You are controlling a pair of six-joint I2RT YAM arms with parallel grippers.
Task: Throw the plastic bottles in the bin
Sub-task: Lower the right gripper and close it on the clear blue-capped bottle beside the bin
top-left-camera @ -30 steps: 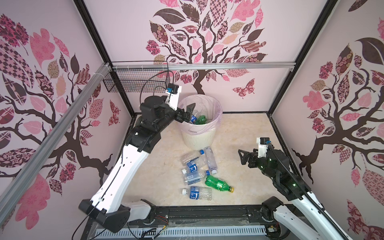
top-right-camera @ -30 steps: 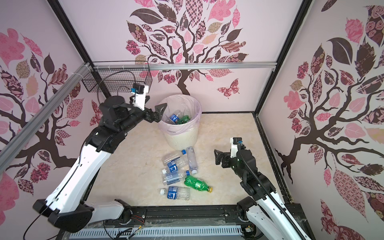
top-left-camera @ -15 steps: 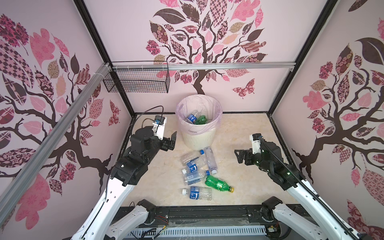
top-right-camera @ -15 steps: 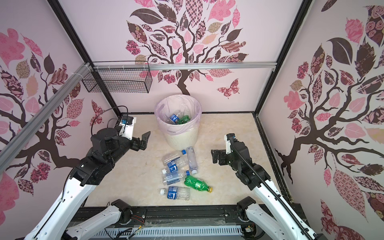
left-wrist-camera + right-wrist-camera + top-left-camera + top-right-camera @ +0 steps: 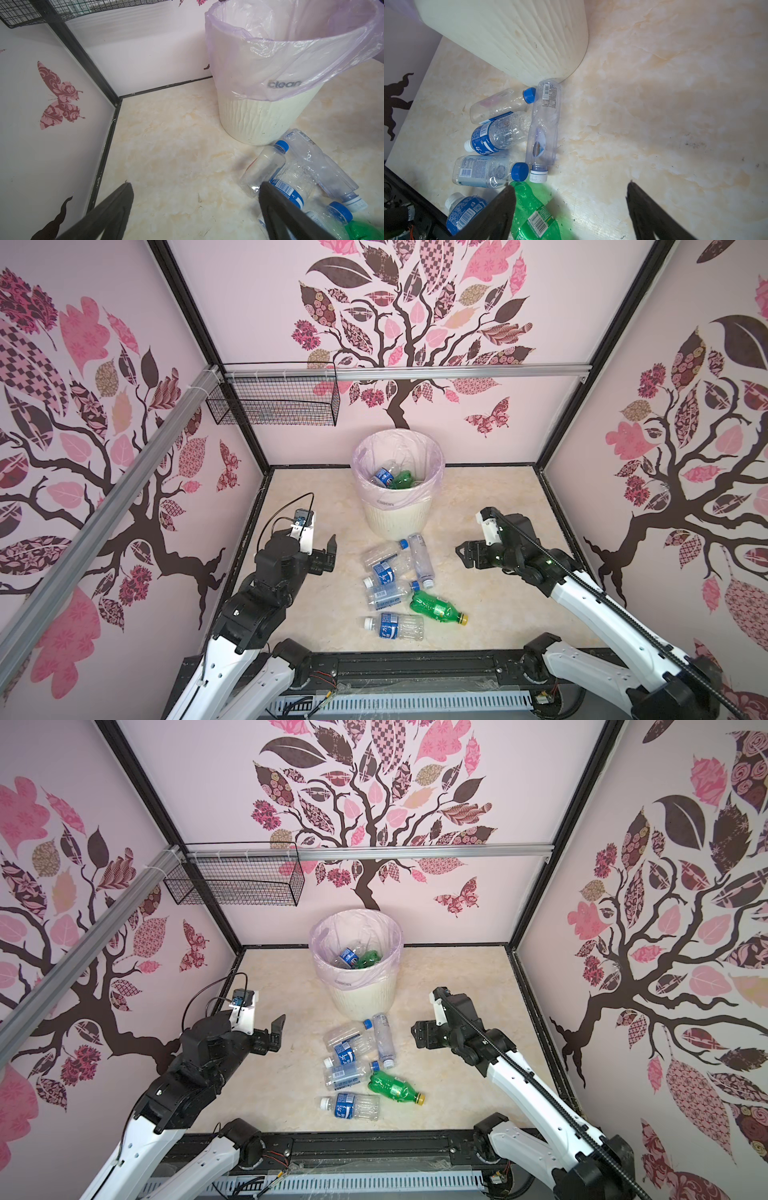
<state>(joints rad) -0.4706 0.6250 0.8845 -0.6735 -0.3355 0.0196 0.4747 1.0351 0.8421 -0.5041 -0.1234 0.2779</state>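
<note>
Six plastic bottles lie on their sides in a cluster on the tabletop, just on the near side of the bin. At least two more, one blue-labelled and one green, are already inside it.

On the right of the cluster is a tall clear bottle with a white cap. Its long axis runs far to near, base at the bin's foot and cap at the near end. A green bottle lies nearer still, slanted, with its yellow cap to the right.

The right jaws stand just right of the tall bottle, not touching it. They are parted wide, empty and facing left. The left jaws stand left of the cluster, spread fully and empty.

In my judgement the right arm is nearer the tall bottle. Its jaws must straddle the bottle left to right, across the short axis.
</note>
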